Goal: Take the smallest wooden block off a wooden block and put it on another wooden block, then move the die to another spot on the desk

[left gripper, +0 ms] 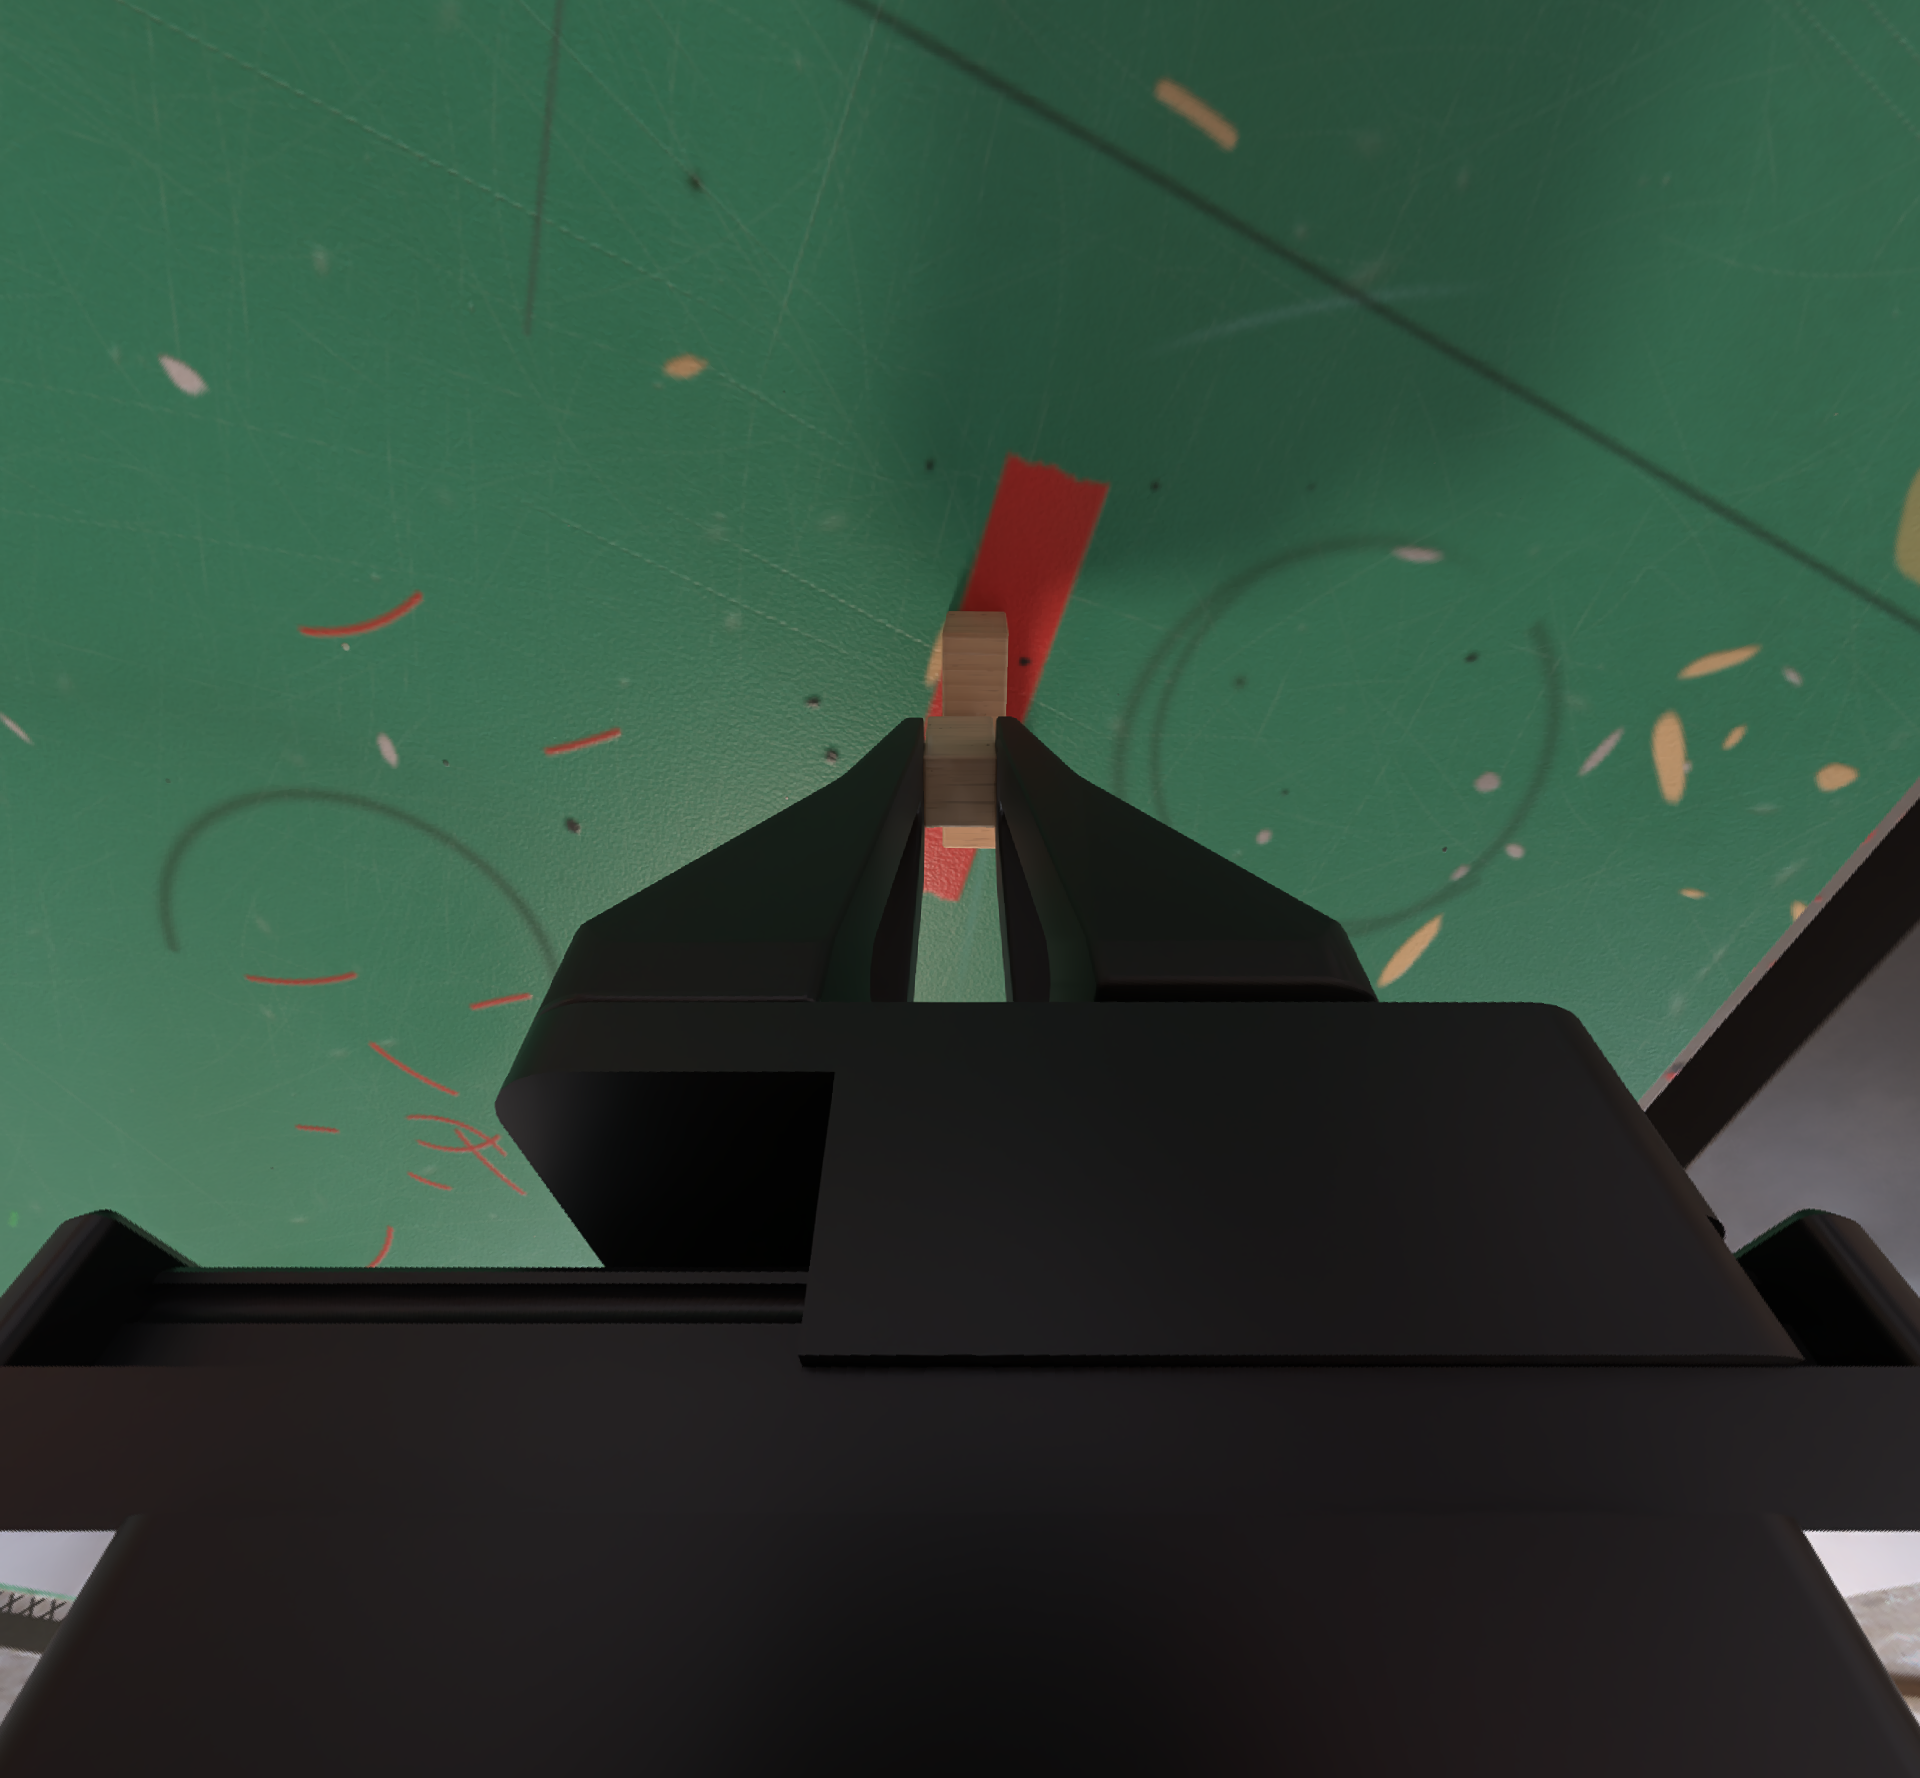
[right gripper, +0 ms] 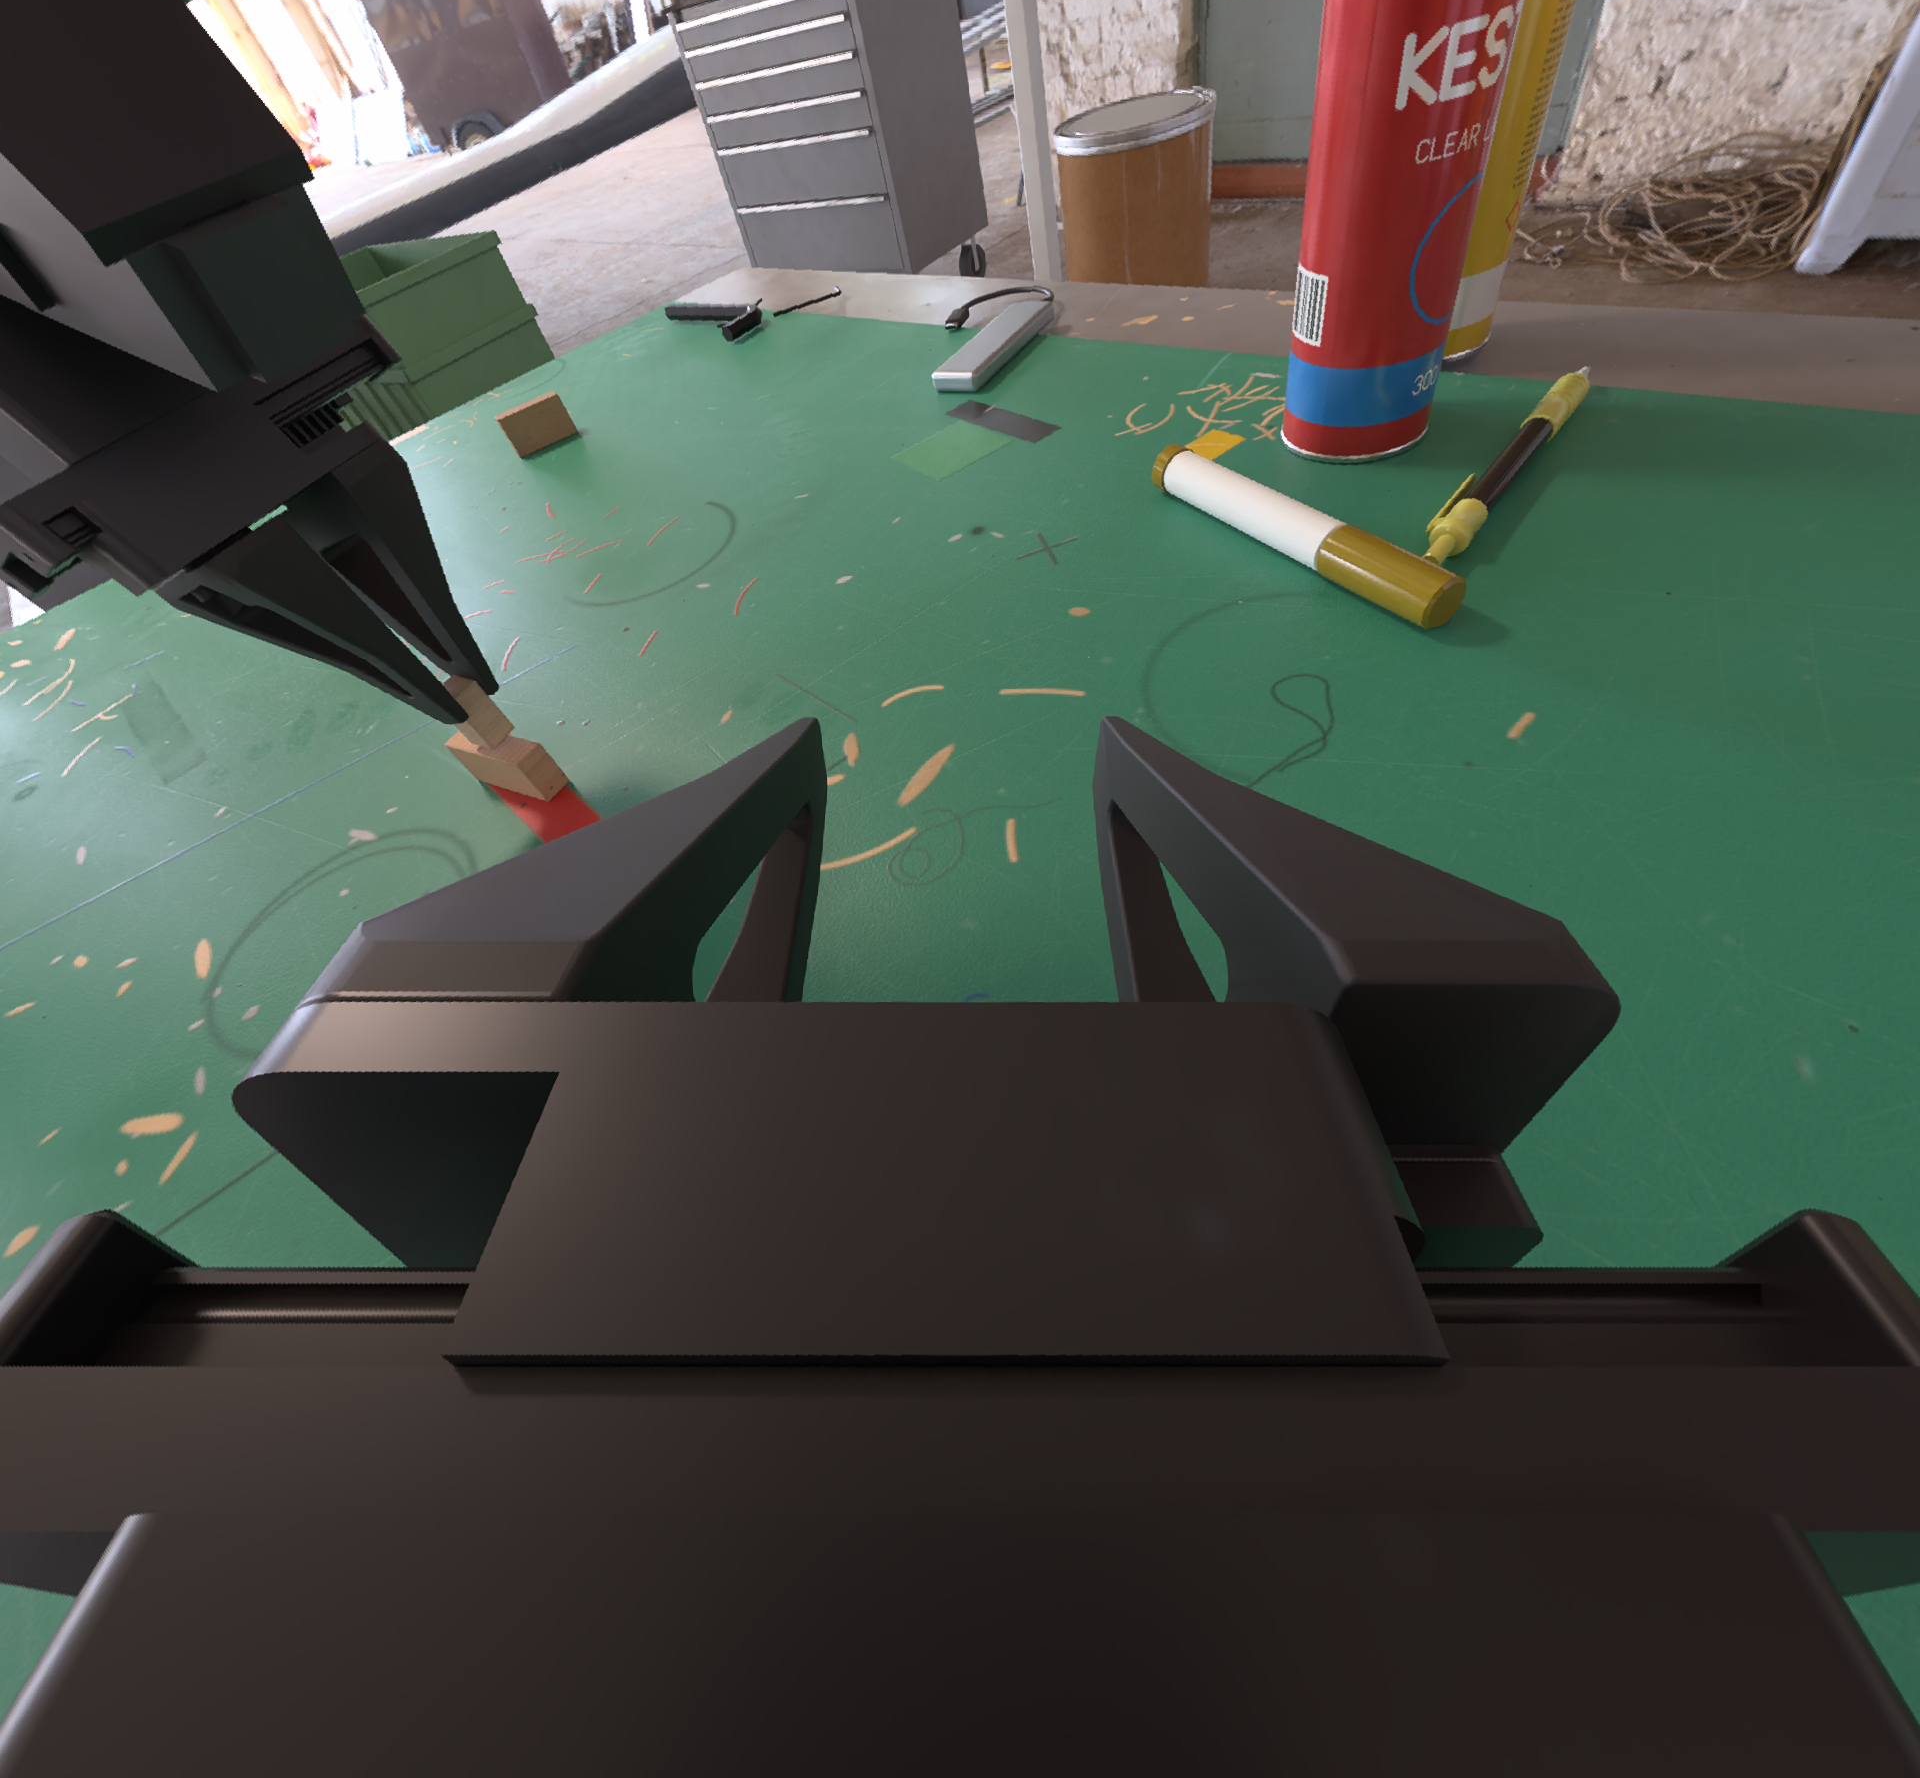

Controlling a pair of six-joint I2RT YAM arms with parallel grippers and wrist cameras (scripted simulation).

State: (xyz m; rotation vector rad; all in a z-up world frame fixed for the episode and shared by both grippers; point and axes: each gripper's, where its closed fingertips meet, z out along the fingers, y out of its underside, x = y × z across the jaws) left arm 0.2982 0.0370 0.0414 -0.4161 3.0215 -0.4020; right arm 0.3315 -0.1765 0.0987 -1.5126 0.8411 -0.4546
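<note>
My left gripper (left gripper: 961,726) is shut on the smallest wooden block (left gripper: 961,783), which sits tilted between the fingertips. Just beyond it lies a larger wooden block (left gripper: 977,663) on a strip of red tape (left gripper: 1039,544). In the right wrist view the left gripper (right gripper: 473,698) holds the small block (right gripper: 483,715) at the top of the larger block (right gripper: 516,769); I cannot tell whether they touch. A third wooden block (right gripper: 537,424) lies farther back on the green mat (right gripper: 1039,897). My right gripper (right gripper: 961,741) is open and empty above the mat. No die is in view.
A red spray can (right gripper: 1392,170) and a yellow one (right gripper: 1527,118) stand at the back right. A white marker with a yellow cap (right gripper: 1309,533), a yellow pen (right gripper: 1507,461) and a grey hub (right gripper: 987,346) lie on the mat. A green crate (right gripper: 447,315) stands back left.
</note>
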